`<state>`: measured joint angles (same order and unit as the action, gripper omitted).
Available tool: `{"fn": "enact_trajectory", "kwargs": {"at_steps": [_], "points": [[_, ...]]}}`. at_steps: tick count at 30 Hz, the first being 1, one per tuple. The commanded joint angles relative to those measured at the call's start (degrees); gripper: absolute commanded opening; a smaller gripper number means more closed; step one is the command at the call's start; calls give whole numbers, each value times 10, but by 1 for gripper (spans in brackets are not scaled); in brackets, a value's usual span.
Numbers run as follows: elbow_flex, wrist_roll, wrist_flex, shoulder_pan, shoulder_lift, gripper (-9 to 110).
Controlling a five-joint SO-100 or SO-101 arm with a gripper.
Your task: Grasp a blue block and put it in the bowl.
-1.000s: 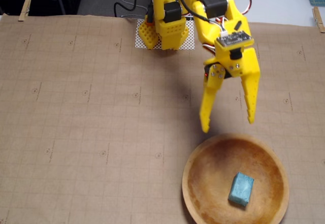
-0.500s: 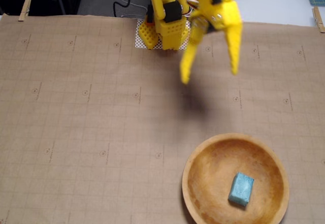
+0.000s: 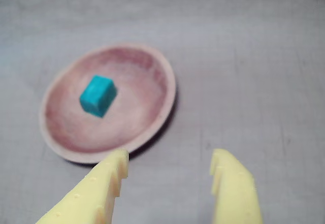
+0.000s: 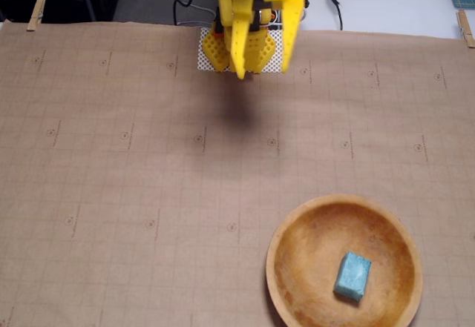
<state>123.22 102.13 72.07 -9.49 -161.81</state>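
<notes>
Teal-blue foam block [image 4: 352,276] lies inside the round orange-brown wooden bowl [image 4: 286,268], well apart from the yellow two-finger gripper [image 3: 170,168], whose jaws stand spread and empty near the arm's base.

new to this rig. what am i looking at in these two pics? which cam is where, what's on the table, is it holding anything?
It is a small yellow robot arm with a two-finger gripper, standing on a table covered in brown gridded paper.

The fixed view looks down on the table from above; the arm sits at the top edge, its base on a white perforated plate. The wrist view comes from a camera riding on the arm itself, so the two yellow fingers poke in from the bottom of that picture.

On the table is a round wooden bowl, and inside it lies a small blue block. Both views show the block resting in the bowl.

The gripper holds nothing: its fingers are spread apart with bare paper between them, well away from the bowl.
</notes>
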Motion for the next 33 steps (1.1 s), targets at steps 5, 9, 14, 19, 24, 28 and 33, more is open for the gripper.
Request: {"fn": "enact_trajectory", "kwargs": {"at_steps": [5,9,14,19,24,28,33], "points": [[62,-54,25,45,-84,4],[137,-60,21,48,-164,2],[207,-61,20,49,-255,2],[279,-61,20,49,-312,1],[338,-61,25,49,-354,1],[384,-61,20,49,-352,1],[440,-60,19,47,-352,1]]}}
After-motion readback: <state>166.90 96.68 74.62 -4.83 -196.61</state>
